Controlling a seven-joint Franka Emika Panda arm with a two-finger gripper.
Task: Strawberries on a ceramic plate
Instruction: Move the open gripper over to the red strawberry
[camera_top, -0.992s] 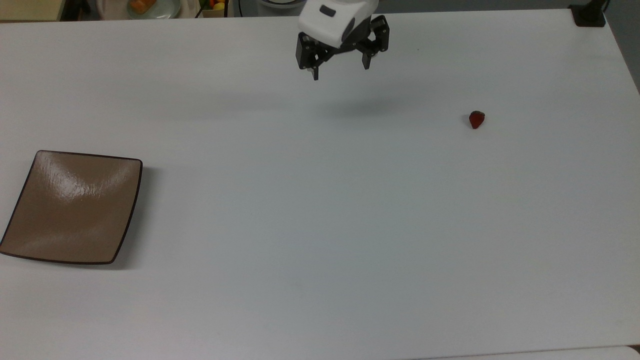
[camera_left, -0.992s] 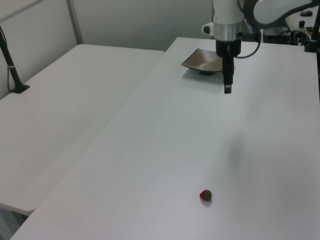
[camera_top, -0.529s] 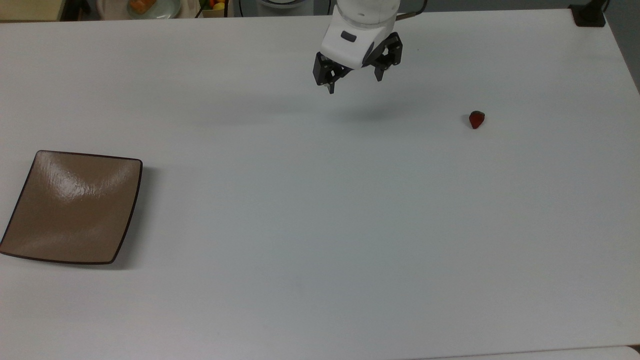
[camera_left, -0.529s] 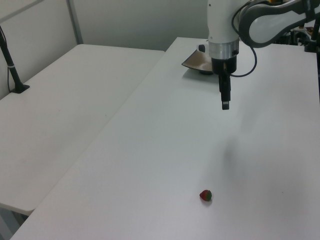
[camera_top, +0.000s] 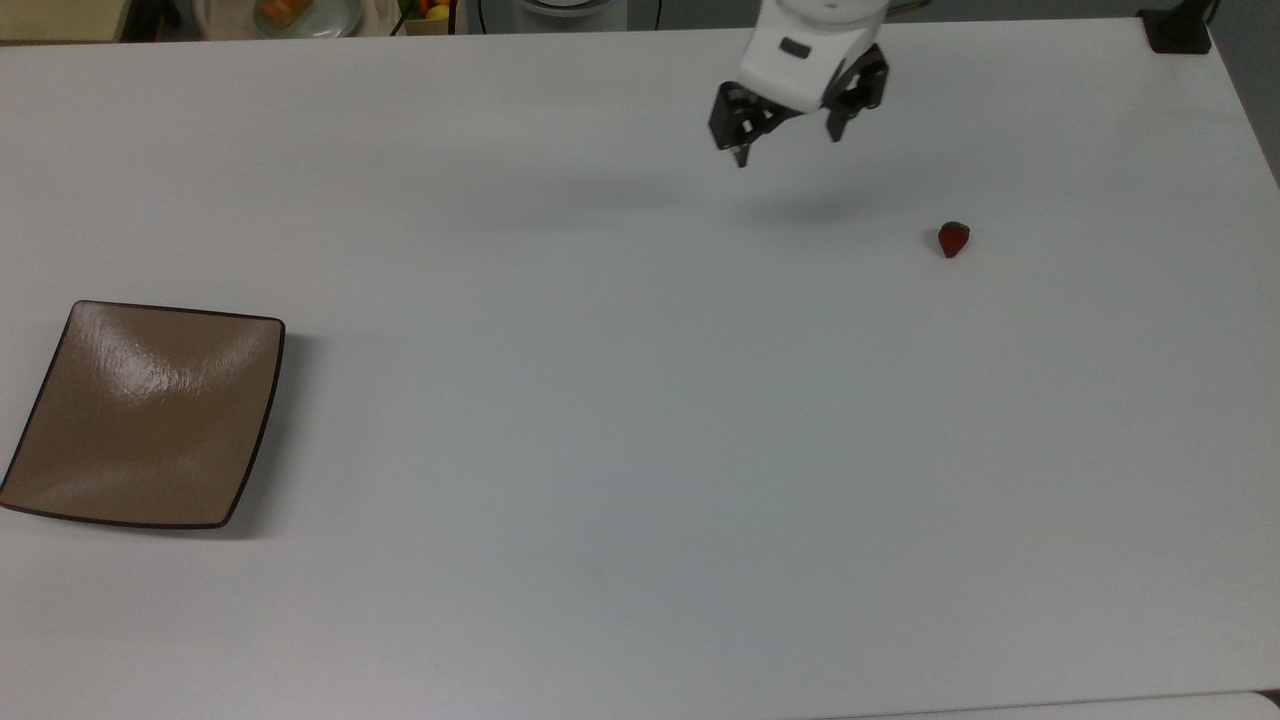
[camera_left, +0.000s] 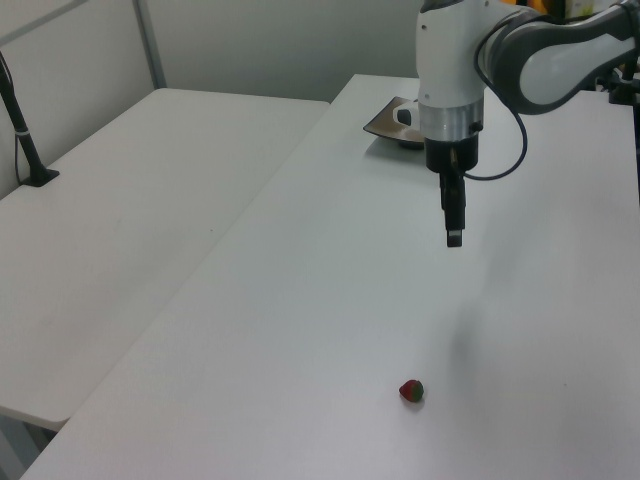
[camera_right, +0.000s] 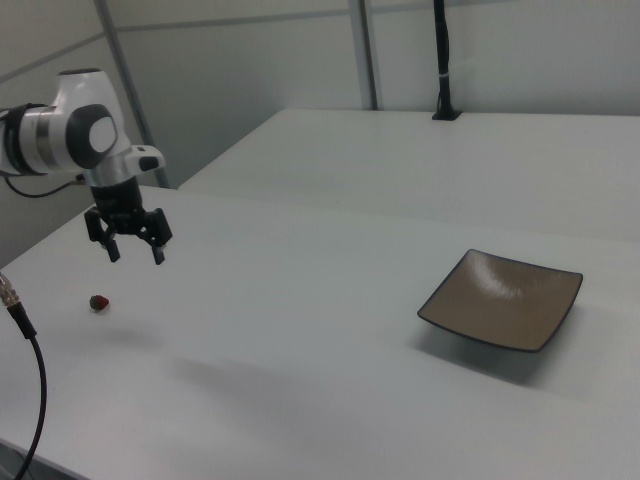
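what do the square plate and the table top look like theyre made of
The ceramic plate: probably glazed ceramic, glossy tan-brown with a thin dark rim; bright, wavy reflections across its face suggest a hard glaze. The table: a smooth white matte top, likely laminate or painted board; it shows soft shadows and no sharp reflections, though the exact material is unclear.

A white arm with rounded, glossy shells and broad grey joint sections, seen above a white table. The wrist ends in a silvery metal ring above a black mounting block. A thin black cable loops from the wrist back up to the forearm. The wrist has a white housing with a small dark oval mark on its face, and the gripper has black angular finger mounts dotted with small pale screws, tapering to slim black fingers.
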